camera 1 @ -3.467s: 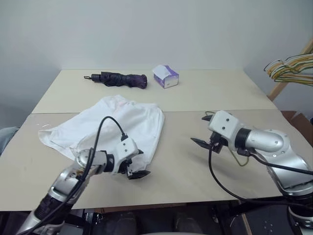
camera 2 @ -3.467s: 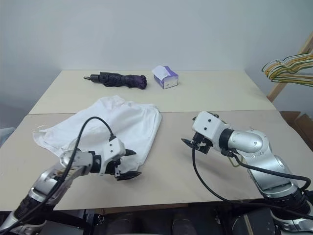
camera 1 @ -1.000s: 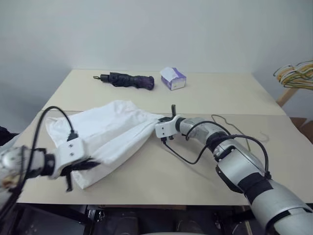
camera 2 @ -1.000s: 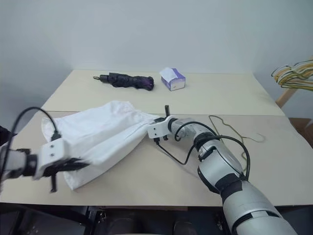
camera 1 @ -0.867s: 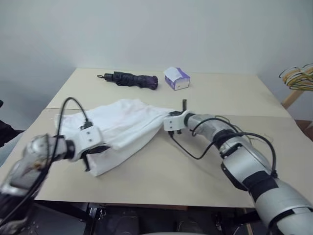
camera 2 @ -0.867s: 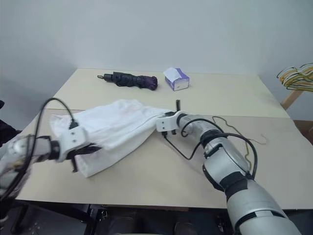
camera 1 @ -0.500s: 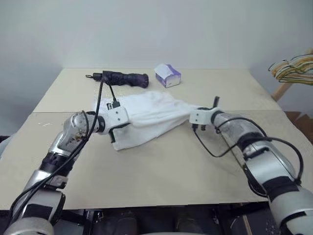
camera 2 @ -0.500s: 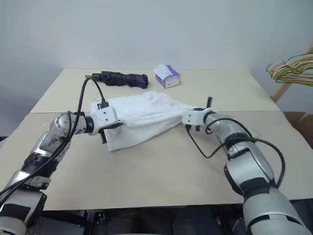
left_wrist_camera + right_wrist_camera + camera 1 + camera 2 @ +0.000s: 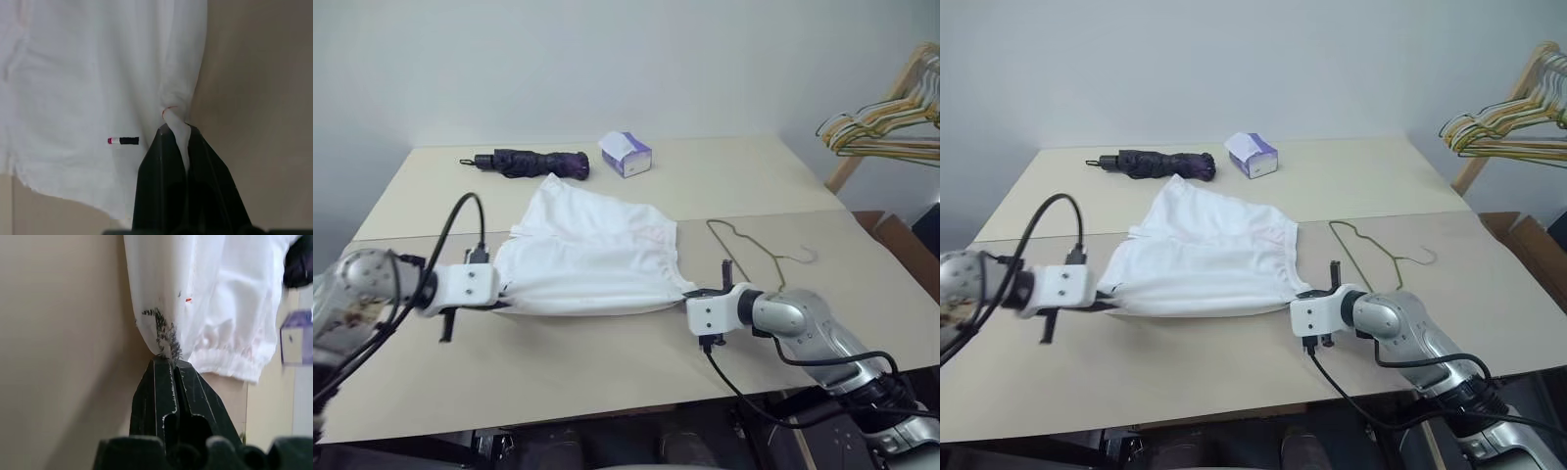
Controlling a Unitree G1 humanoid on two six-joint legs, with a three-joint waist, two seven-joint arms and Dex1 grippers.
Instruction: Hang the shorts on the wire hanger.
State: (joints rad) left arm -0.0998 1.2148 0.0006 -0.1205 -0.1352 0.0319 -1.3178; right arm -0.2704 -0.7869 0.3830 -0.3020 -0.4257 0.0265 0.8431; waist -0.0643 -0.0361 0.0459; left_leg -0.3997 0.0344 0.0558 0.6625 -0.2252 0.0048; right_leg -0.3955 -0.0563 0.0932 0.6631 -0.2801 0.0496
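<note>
The white shorts (image 9: 584, 260) lie spread on the near table, stretched flat between my two grippers. At their left hem corner my left gripper (image 9: 500, 291) is shut on a pinch of cloth, seen close in the left wrist view (image 9: 174, 128). The right gripper (image 9: 691, 292) is shut on the near waistband corner, where dark specks mark the cloth (image 9: 163, 333). The gathered waistband (image 9: 662, 253) faces the wire hanger (image 9: 745, 251), which lies flat on the table just right of the shorts, hook pointing right.
A folded dark umbrella (image 9: 525, 163) and a white-and-purple tissue box (image 9: 626, 154) sit on the far table. A wooden rack with several coloured hangers (image 9: 878, 122) stands at the far right. A seam (image 9: 773, 214) joins the two tables.
Both grippers have drawn back toward the near edge and apart, dragging the shorts with them and pulling them out flat. The wire hanger now lies beside the shorts.
</note>
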